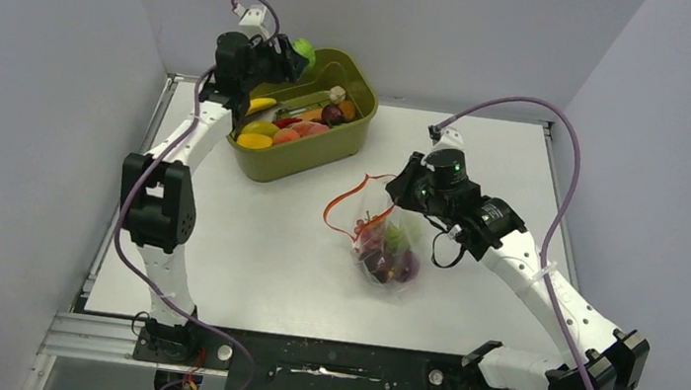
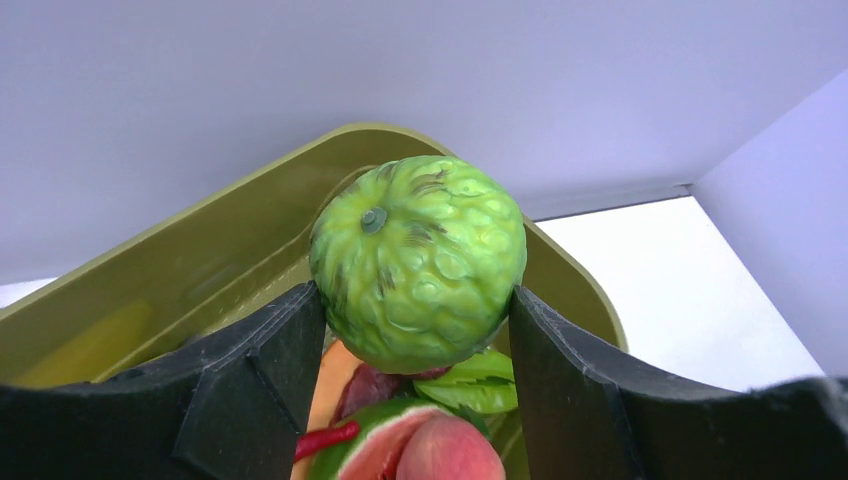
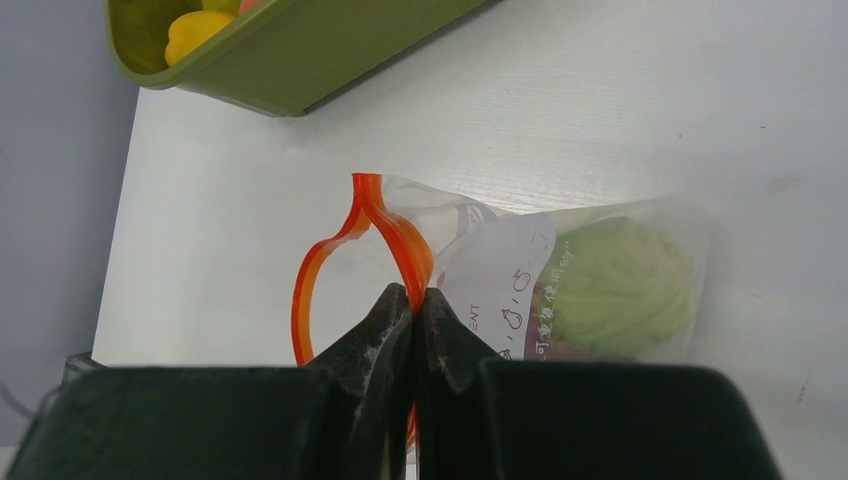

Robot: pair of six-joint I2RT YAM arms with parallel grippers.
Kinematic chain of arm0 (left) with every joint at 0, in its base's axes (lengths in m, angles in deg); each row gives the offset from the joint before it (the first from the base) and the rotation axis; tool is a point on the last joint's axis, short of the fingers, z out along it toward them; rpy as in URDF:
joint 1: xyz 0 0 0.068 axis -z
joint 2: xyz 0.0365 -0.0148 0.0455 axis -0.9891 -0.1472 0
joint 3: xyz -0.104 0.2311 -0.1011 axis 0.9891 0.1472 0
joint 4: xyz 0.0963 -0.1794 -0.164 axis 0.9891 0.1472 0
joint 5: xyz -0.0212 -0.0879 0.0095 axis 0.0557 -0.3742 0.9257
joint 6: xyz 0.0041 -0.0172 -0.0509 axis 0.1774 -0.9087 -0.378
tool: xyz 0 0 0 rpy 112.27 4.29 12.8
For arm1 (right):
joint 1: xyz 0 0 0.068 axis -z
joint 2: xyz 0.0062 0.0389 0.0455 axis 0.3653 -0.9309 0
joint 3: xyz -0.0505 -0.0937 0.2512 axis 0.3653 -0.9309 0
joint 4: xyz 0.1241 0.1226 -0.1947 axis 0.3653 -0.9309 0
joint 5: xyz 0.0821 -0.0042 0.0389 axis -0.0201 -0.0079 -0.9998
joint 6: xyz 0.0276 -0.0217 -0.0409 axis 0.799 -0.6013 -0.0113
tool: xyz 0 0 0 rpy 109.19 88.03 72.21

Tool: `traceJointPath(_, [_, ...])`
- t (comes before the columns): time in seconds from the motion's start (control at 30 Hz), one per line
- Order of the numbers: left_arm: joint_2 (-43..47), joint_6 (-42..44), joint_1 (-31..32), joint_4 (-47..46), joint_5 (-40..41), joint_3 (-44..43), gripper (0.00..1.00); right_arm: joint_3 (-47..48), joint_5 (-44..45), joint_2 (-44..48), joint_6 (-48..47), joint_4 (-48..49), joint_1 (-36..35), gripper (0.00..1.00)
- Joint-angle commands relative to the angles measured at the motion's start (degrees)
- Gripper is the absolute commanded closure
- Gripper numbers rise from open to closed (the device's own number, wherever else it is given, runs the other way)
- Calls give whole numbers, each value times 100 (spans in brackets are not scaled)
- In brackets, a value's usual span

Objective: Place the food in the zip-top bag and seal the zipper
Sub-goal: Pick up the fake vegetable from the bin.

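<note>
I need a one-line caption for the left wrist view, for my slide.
The left gripper holds a bumpy green toy fruit between its fingers above the olive-green tub.

Bright even light, soft shadows, sharp

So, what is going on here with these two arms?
The left gripper holds a bumpy green toy fruit above the olive-green tub of other toy food. The right gripper is shut on the red-orange zipper, holding the clear bag open on the table. Some food is already inside; the zipper is not sealed.
</note>
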Motion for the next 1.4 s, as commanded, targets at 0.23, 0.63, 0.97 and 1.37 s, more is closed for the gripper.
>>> traceJointPath(0.23, [2110,-465,-58,1291,-553,1140,62,-131,-497,474,69,539,54,100])
traceJointPath(0.63, [4136,-990,-59,1902,-1591,2788,62,-757,-613,801,444,929,55,100])
traceJointPath(0.97, [5182,-1270,-51,2188,-2855,3413,62,-704,-953,870,439,1044,65,100])
traceJointPath(1.37, [5878,-1651,148,2075,-3193,4116,62,-586,-696,723,1295,996,72,100])
